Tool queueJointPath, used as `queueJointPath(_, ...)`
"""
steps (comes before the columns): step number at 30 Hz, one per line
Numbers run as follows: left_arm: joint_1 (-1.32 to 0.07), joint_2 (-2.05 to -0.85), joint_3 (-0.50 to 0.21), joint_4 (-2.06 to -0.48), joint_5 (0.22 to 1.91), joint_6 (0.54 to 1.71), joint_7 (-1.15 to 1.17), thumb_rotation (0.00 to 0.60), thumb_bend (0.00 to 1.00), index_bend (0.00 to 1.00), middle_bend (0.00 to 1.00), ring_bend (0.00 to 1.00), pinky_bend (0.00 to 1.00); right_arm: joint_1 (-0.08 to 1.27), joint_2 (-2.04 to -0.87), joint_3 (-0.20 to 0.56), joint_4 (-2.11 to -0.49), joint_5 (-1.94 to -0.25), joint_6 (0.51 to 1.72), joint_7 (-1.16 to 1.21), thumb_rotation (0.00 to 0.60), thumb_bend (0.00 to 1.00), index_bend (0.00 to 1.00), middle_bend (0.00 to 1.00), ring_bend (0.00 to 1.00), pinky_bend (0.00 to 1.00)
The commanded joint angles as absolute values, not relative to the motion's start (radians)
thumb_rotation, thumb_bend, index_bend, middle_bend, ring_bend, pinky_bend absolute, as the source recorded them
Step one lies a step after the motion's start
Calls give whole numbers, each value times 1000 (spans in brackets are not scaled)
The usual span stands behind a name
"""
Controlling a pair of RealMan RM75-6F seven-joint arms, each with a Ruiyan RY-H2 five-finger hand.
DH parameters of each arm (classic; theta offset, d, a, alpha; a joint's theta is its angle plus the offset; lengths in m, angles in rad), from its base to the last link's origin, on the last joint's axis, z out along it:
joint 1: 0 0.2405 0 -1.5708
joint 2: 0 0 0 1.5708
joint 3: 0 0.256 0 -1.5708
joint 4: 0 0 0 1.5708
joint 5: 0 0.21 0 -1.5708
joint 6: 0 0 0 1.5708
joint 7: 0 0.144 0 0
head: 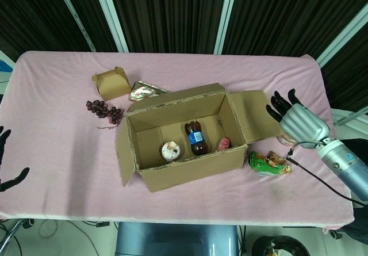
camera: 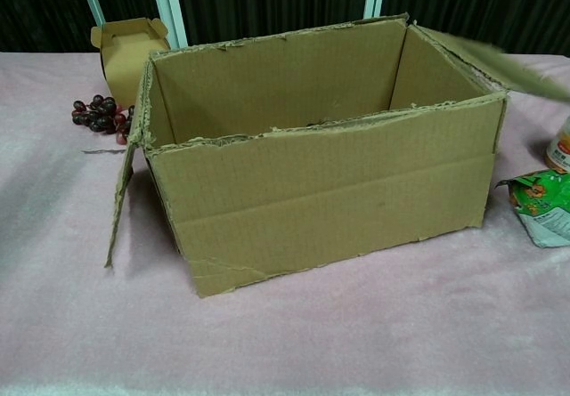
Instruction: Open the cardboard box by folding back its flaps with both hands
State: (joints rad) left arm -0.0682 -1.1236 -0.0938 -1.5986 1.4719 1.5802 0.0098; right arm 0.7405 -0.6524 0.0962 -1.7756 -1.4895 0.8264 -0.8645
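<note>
The cardboard box (head: 184, 169) stands mid-table with its top open; a cola bottle (head: 196, 138), a small cup (head: 170, 151) and a pink item (head: 223, 145) lie inside. Its right flap (head: 253, 115) is folded outward, nearly level, and shows blurred in the chest view as the right flap (camera: 499, 58). The left flap (head: 122, 158) hangs down beside the wall, also seen as the left flap (camera: 120, 205). My right hand (head: 298, 122) is just beyond the right flap's outer edge, fingers spread, holding nothing. Only dark fingertips of my left hand (head: 7, 167) show at the frame's left edge, spread and far from the box.
A small open carton (head: 111, 82), a bunch of grapes (head: 105, 110) and a foil packet (head: 145, 90) lie behind the box on the left. A green snack bag (head: 269, 164) lies by the box's front right corner, below my right hand. A pink cloth covers the table.
</note>
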Motion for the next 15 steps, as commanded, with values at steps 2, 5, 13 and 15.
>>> queueJointPath(2, -68, -1122, -90, -1599, 1469, 1571, 19, 600, 171, 0, 0, 0, 0, 645, -729, 108, -1792, -1417, 976, -765, 600, 278, 24, 93, 40, 212)
queueJointPath(5, -69, -1119, -87, -1602, 1465, 1562, 33, 600, 171, 0, 0, 0, 0, 553, -824, 120, -1795, -1393, 1152, -682, 600, 278, 18, 93, 40, 212)
queueJointPath(13, -70, -1126, -83, -1597, 1477, 1566, 69, 600, 165, 0, 0, 0, 0, 359, -1023, 96, -1788, -1398, 1443, -461, 600, 277, 0, 12, 0, 212)
queueJointPath(15, -70, -1131, -85, -1590, 1482, 1573, 72, 600, 154, 0, 0, 0, 0, 327, -1052, 84, -1773, -1419, 1487, -429, 600, 274, 0, 0, 0, 212)
